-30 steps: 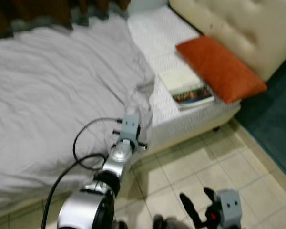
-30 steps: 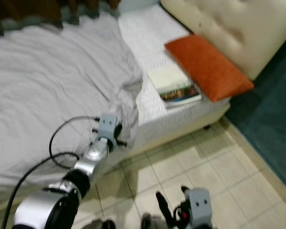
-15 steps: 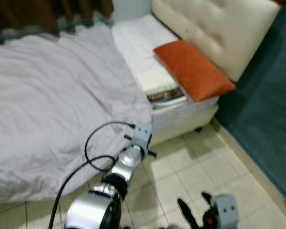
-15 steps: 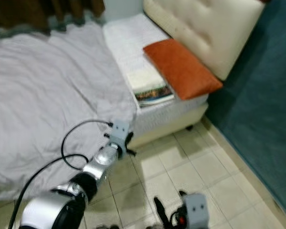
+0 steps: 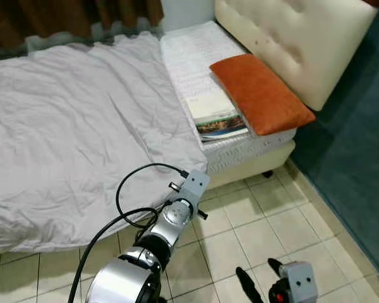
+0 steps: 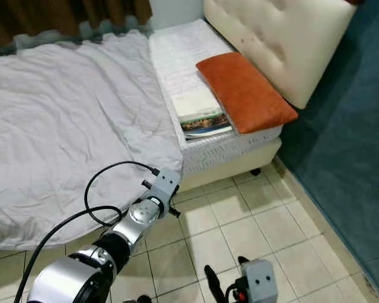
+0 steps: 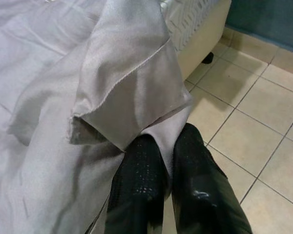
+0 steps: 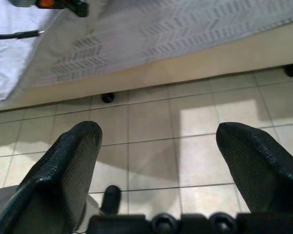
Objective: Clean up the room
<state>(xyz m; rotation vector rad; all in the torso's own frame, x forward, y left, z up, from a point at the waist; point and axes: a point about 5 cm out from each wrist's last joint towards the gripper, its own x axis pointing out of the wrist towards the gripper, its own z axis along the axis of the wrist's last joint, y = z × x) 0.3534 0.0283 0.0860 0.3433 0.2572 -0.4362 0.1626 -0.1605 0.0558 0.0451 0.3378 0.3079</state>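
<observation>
The left hand [image 7: 168,161] is closed on the corner of the grey bedsheet [image 5: 69,126], at the bed's lower edge near 6 o'clock. The sheet covers most of the bed [image 5: 265,161]. A book [image 5: 213,115] lies at 1 o'clock, touching an orange pillow [image 5: 260,93]. The right hand [image 8: 161,161] hangs wide open above the tiled floor [image 5: 259,227].

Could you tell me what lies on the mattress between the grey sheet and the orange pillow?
A book lies there, beside the orange pillow and just past the grey sheet edge, seen in both eye views.
</observation>
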